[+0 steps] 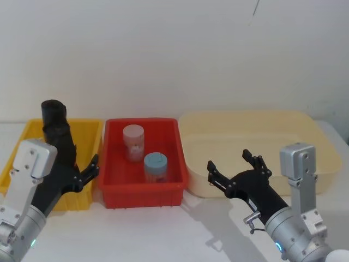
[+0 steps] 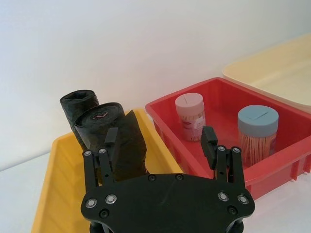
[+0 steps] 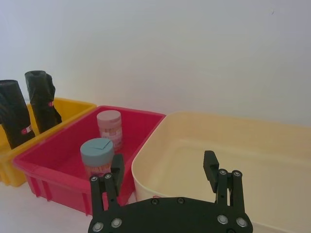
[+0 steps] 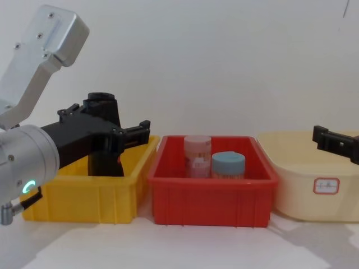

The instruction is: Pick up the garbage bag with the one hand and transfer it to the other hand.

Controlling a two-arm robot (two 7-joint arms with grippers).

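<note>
Spread wide and gripping nothing, the left gripper is hovering at the near end of the yellow bin. Just beyond its fingertips a black roll with a loose flap is standing upright in that bin. One finger is lying across it in the wrist view; whether they are touching cannot be told. The garbage bag is standing right behind that roll, farther from the gripper and clear of both fingers. Off to the gripper's right, past the red bin, the right gripper is hanging with its fingers apart and holding nothing, in front of the cream tub.
</note>
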